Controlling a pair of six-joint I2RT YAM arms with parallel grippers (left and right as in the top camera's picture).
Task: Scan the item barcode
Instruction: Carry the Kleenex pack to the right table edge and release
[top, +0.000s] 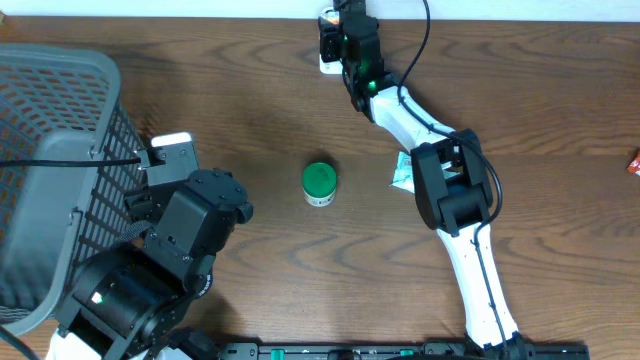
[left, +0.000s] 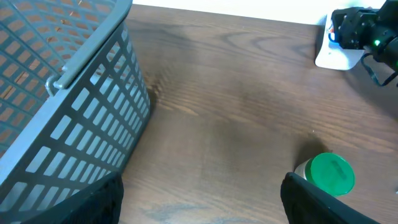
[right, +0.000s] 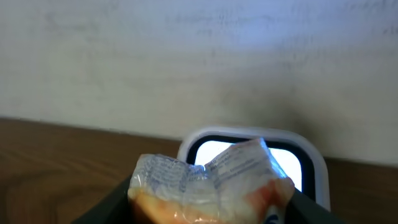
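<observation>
Overhead, my right gripper (top: 345, 42) is reached out to the far edge of the table (top: 260, 90), right over the white scanner (top: 327, 66). From here I cannot see what it carries. A green-lidded jar (top: 319, 183) stands mid-table, and a small pouch (top: 403, 172) lies just right of it, under the right arm. The basket (top: 60, 70) sits at the left, with the left arm (top: 190, 225) near it.

On the left wrist view, the left gripper (left: 199, 208) is spread wide with nothing between its fingers. The basket wall is to its left, the jar near its right finger, and the scanner is far off to the right.

On the right wrist view, a crinkled clear packet (right: 208, 180) sits pinched between my fingers, just in front of the scanner's lit window.

I'd judge the pick-up and carry done and the presenting under way. I can see print on the packet, but not whether a barcode faces the window or whether a read has registered. The jar and pouch look unscanned.
</observation>
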